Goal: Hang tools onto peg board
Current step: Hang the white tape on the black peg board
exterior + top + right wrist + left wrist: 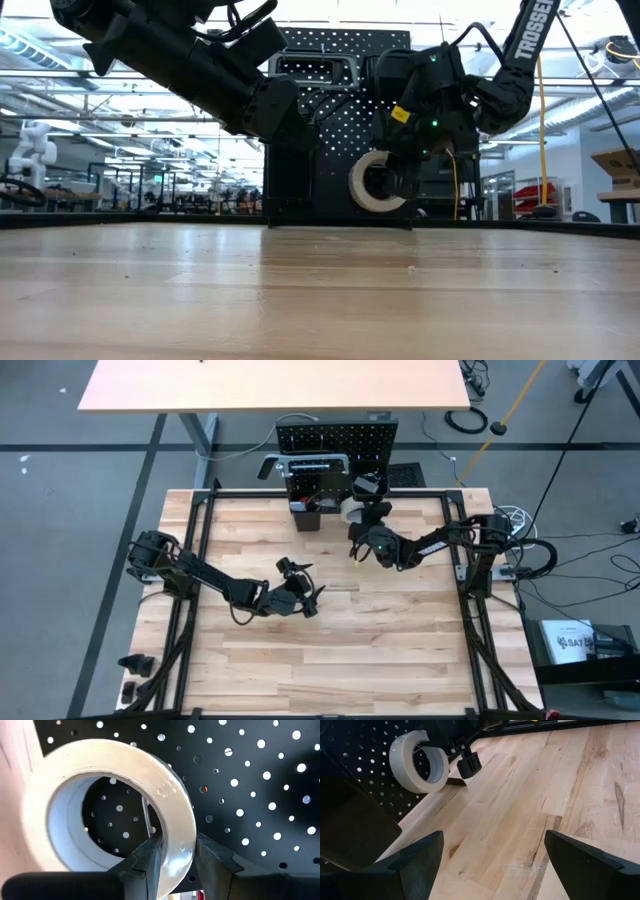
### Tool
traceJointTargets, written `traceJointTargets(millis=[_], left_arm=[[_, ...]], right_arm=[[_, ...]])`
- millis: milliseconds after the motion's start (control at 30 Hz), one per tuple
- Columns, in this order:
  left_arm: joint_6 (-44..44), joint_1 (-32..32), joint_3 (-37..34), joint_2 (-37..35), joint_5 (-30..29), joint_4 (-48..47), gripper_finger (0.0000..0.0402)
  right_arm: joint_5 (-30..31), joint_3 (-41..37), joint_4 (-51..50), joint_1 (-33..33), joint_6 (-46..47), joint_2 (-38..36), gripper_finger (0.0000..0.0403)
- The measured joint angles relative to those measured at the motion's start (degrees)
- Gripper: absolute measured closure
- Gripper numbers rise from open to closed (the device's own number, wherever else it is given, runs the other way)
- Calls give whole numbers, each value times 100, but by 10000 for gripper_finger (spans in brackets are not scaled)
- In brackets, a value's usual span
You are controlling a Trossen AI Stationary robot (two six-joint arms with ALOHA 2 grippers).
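The white tape roll (100, 795) stands on edge just in front of the upright black peg board (337, 440), its hole facing the board. My right gripper (177, 862) is shut on it; a thin metal hook (146, 817) shows through the ring. The roll also shows in the low view (378, 182) and in the left wrist view (417, 762). My left gripper (492, 865) hovers open over the table's middle (300, 595), holding nothing. A grey hacksaw hangs on the board. My right gripper pinches the roll's wall at its lower right part (177, 845), with one finger (150, 855) inside the ring and the other (215, 860) outside. The fingers come about level from the table's right and near side. The roll is upright and clear of the table; whether it touches the board, I cannot tell.
Two black bins (305, 510) (368, 487) sit on the board, one low to the left of the roll, the other higher, above the roll. The wooden tabletop (380, 640) spreads bare in front. A black frame rail (470, 610) runs along the table's sides, and a second table (270, 385) stands behind the board.
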Motion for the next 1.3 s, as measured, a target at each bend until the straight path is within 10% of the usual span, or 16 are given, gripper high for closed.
traceJointTargets(millis=[1300], left_arm=[[-7,-4,0,2,107,37,49]], right_arm=[[-149,7,-697,77,703,-11,296]])
